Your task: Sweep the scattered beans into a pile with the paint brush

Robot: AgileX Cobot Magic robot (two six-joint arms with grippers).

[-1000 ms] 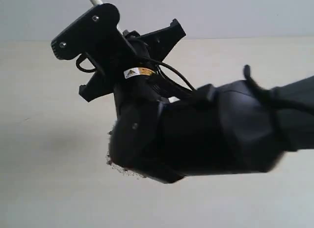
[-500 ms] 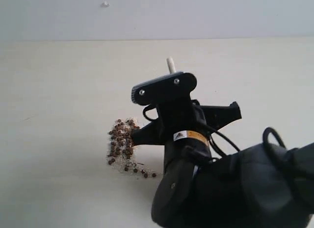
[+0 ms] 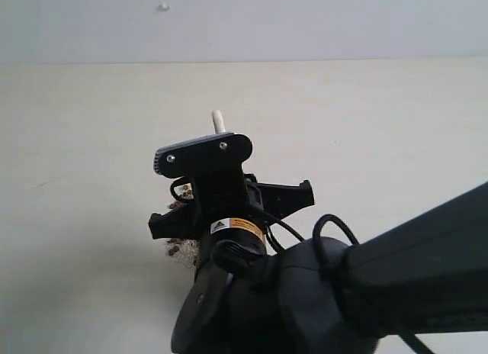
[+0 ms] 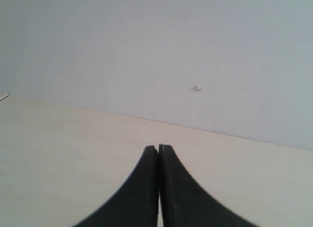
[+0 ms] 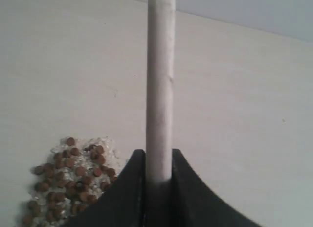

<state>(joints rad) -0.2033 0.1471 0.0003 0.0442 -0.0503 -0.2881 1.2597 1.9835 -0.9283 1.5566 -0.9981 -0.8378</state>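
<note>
Right wrist view: right gripper clamped around paint brush handle running straight out; beans just beside one finger, seemingly piled. Left gripper closed, empty.

**Camera layout: one exterior view, two wrist views.**
The exterior camera looked across the table toward the wall from slightly above, with the right arm close to the lens. The left wrist camera sat low behind the left gripper and faced the same wall; both views shared the wall mark. The right wrist camera looked down at close range past the right gripper and brush, and shared the beans with the exterior view.
</note>
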